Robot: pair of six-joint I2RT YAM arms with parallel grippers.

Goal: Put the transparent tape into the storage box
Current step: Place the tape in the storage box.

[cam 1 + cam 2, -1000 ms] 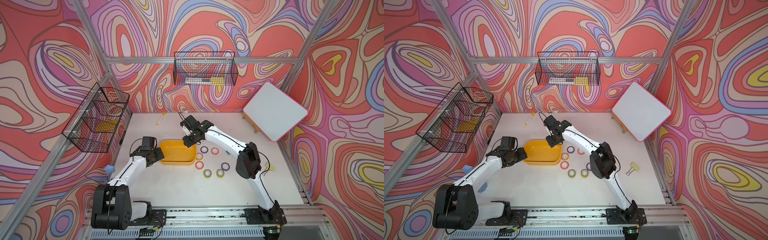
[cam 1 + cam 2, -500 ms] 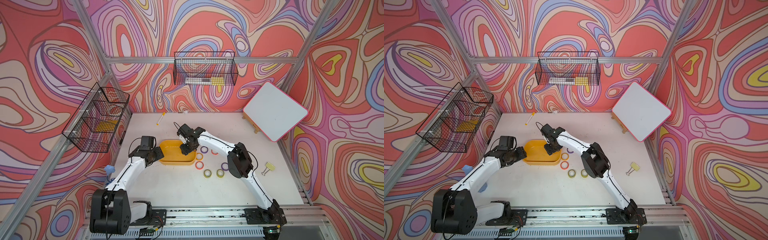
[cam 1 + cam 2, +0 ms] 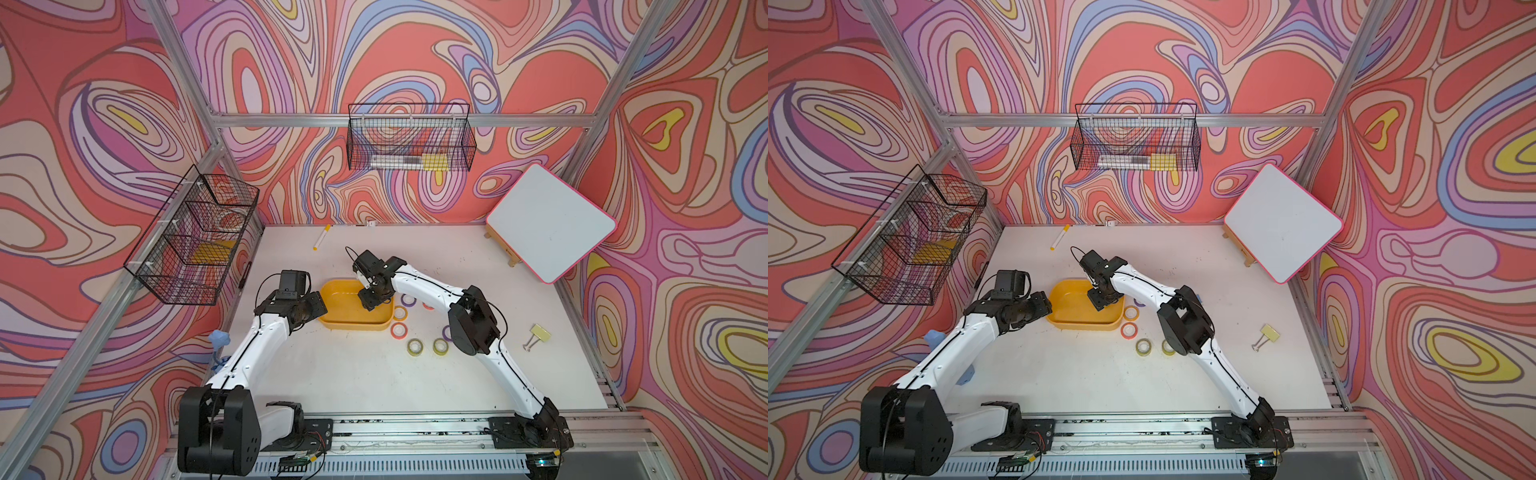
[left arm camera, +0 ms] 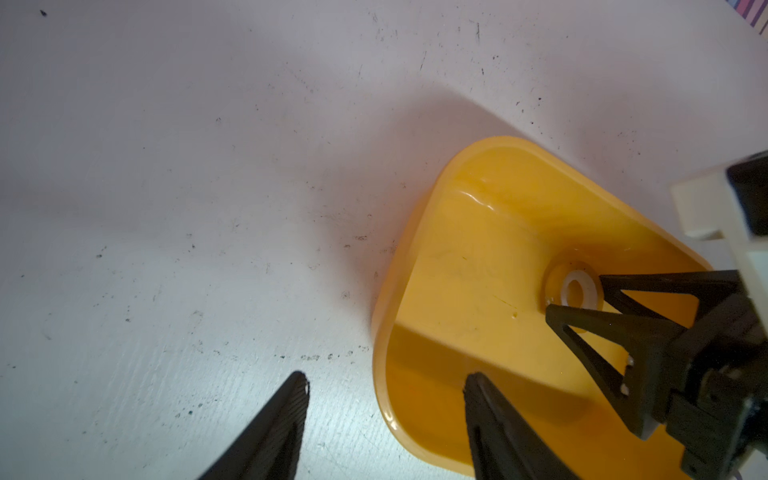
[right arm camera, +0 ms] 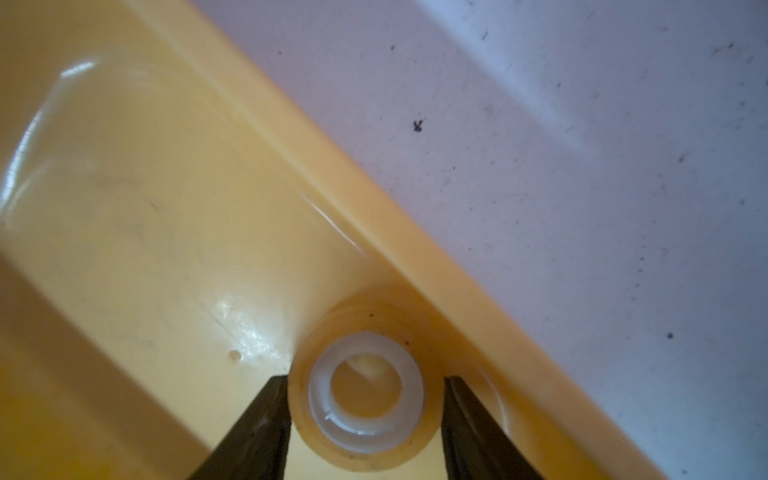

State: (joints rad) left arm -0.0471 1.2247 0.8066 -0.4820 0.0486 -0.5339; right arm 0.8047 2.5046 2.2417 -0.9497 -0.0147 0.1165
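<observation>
The storage box (image 3: 353, 326) is a shallow yellow-orange tray in the left half of the table, seen in both top views (image 3: 1084, 325). My right gripper (image 3: 371, 305) reaches down into its right end. A yellow transparent tape roll (image 5: 365, 386) with a white core sits low in the tray by its wall (image 5: 291, 145), between the fingers of the right gripper (image 5: 365, 378), which touch both its sides. Several more tape rolls (image 3: 398, 329) lie on the table to the right of the tray. My left gripper (image 4: 387, 377) is open astride the tray's left rim (image 4: 378, 332), holding nothing.
A yellow binder clip (image 3: 536, 336) lies at the right. A whiteboard (image 3: 550, 222) leans in the back right corner. A marker (image 3: 321, 242) lies near the back wall. Wire baskets hang on the back wall (image 3: 409, 143) and the left wall (image 3: 193, 237).
My right gripper has come forward and down from beyond the tray's far right corner into the tray, with the tape between its fingers. The left arm has barely moved.
</observation>
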